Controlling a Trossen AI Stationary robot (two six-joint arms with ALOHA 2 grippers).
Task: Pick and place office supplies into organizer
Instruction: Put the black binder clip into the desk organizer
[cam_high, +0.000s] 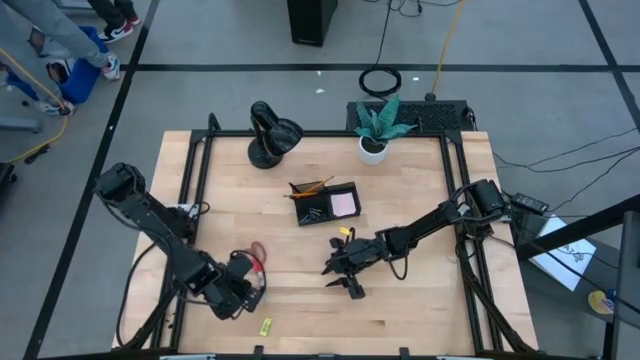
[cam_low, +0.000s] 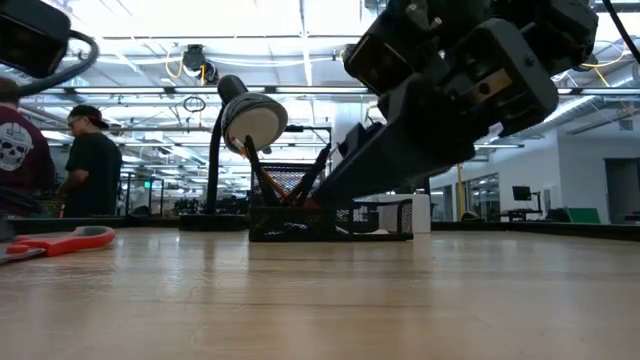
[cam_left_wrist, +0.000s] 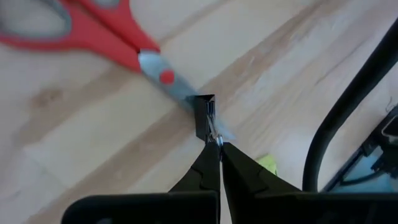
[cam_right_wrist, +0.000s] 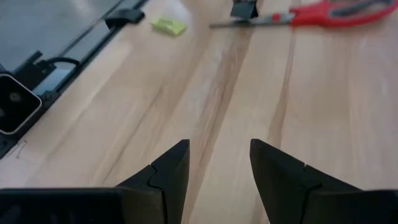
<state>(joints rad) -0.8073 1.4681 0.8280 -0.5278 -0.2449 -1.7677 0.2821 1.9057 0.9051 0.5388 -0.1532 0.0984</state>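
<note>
From above, the left end effector (cam_high: 240, 285) sits low near the table's (cam_high: 420, 300) front-left corner, with the red-handled scissors (cam_high: 256, 256) just beyond its tip and a small yellow-green piece (cam_high: 265, 326) lying close behind it, toward the front edge. The right end effector (cam_high: 348, 272) hovers near the table's middle; the black organizer (cam_high: 325, 203) lies just past it toward the back, already holding orange pencils (cam_high: 312, 187) and a pink sticky-note pad (cam_high: 343, 204).

At table height, the scissors (cam_low: 62, 241) lie flat at the far left, and the organizer (cam_low: 330, 222) stands mid-table behind the right arm's bulk.

The left wrist view settles the grip: the left end effector's (cam_left_wrist: 219, 149) fingers are pressed together on the wire handle of a small black binder clip (cam_left_wrist: 204, 114), whose body hangs at the tips above the scissor blades (cam_left_wrist: 163, 78). The grip looks thin, so a slow, steady swing toward the organizer would suit, lest the clip twist free.

The right wrist view shows the right end effector's (cam_right_wrist: 217, 163) fingers apart and empty over bare wood, with the clip (cam_right_wrist: 244, 9), scissors (cam_right_wrist: 323, 14) and yellow-green piece (cam_right_wrist: 168, 26) well ahead of it.
</note>
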